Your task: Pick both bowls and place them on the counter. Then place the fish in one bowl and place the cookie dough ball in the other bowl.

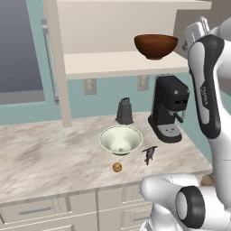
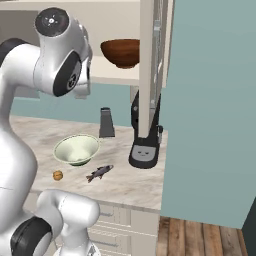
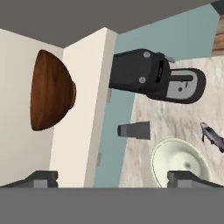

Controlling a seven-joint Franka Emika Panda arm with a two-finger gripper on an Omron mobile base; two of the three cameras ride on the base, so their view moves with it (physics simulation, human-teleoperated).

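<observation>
Worktop (image 1: 54,153): beige-grey marbled stone, below and ahead of the tool, carrying most of the lot. Shelf (image 1: 113,63): plain cream board, level with the tool and just ahead of it. Coffee machine (image 1: 169,108): black, on the worktop under the shelf, directly below the tool's line of approach; best kept clear of when lowering a bowl. Reddish-brown bowl (image 1: 155,46): upright on the shelf, not yet brought down, close ahead of the tool; judged the step in hand. To do it well, bring one fingertip inside the rim and one outside, pinch the wall, lift clear of the shelf edge before drawing back. Cream-white bowl (image 1: 121,140): already on the worktop, upright, well below the tool. Grater (image 1: 124,111): grey, behind that bowl. Tool (image 3: 113,178): fingertips spread wide at the bottom of the hand view, holding nothing. Fish (image 1: 149,154): dark grey, on the worktop just beside the cream-white bowl. Cookie dough ball (image 1: 117,168): golden-brown, near the same bowl, apart from the fish. Hard to make out: the tool itself in the base views, masked by the arm; the brown bowl's inside; the fish, cut by the hand view's edge.
</observation>
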